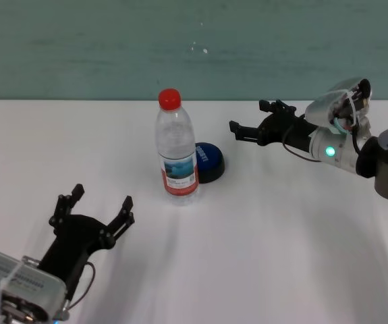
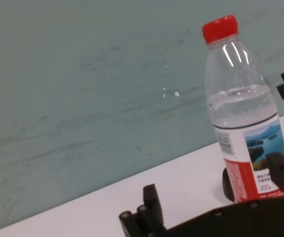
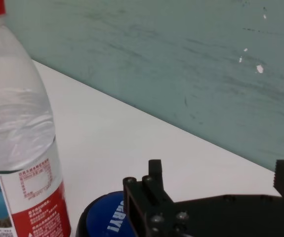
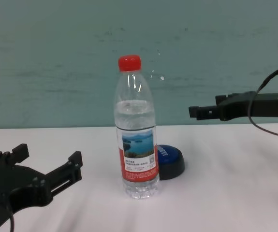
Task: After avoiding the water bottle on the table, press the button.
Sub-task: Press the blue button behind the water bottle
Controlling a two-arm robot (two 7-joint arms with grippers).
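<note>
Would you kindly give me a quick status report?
Right pincer open, raised right of button. Left pincer open, idle near edge. Bottle upright, touching button's left front.

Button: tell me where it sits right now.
In the head view the button sits on the table near centre, just behind and to the right of the water bottle, left of the raised right pincer.

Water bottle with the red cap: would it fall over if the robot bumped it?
Probably. The tall clear plastic water bottle stands upright on a narrow base on the white table, so a high nudge might tip it. The water inside, filling it most of the way, likely steadies it somewhat. Once down, its round body could roll.
</note>
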